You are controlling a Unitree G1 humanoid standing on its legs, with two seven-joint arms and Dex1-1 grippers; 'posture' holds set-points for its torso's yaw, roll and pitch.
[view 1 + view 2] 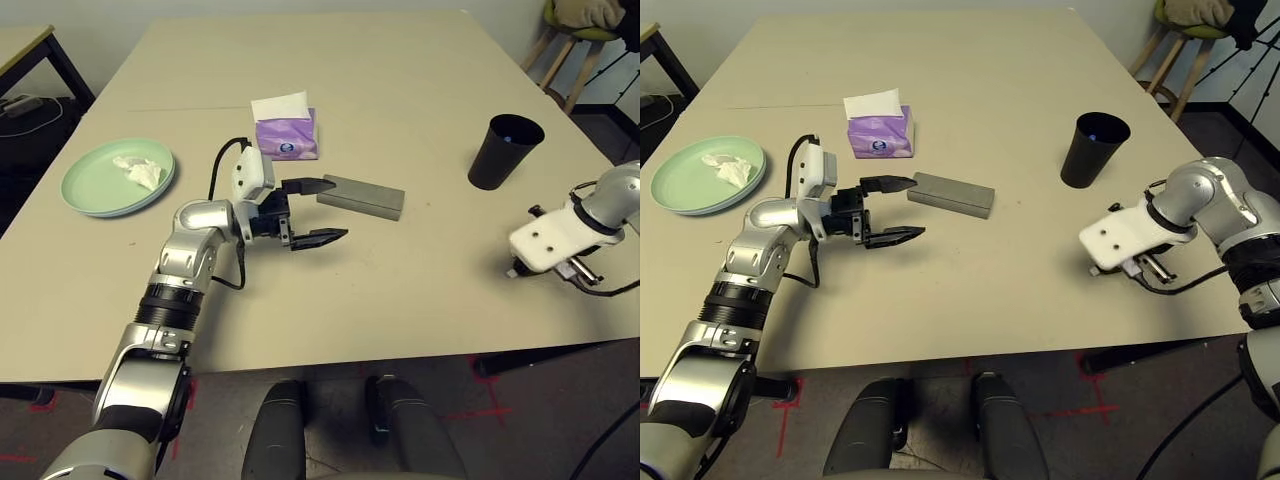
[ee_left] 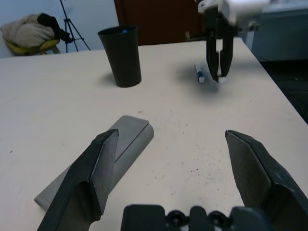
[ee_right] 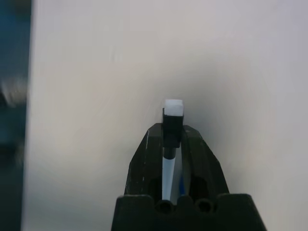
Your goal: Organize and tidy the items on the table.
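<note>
We are holding our left gripper (image 1: 318,211) with its two black fingers spread wide apart, empty, just beside the near-left end of the grey glasses case (image 1: 362,196). The case is lying flat on the table (image 1: 420,90), toward us from the purple tissue box (image 1: 286,136); its long axis is running away from the fingers toward the black cup (image 1: 504,151), so one finger is sitting almost at its end and the other toward us from it, and the left arm is clearly the nearer one. The case is looking like a plain matte grey slab with a seam along its length. Toward us from the cup, our right gripper (image 3: 172,139) is pinching its fingers together on a small marker (image 3: 173,118) with a white cap; a second marker (image 2: 200,74) seems to be lying beside it, though that is hard to make out. Far on the other side of the tissue box, the green plate (image 1: 90,190) is holding the crumpled tissue (image 1: 140,171).
</note>
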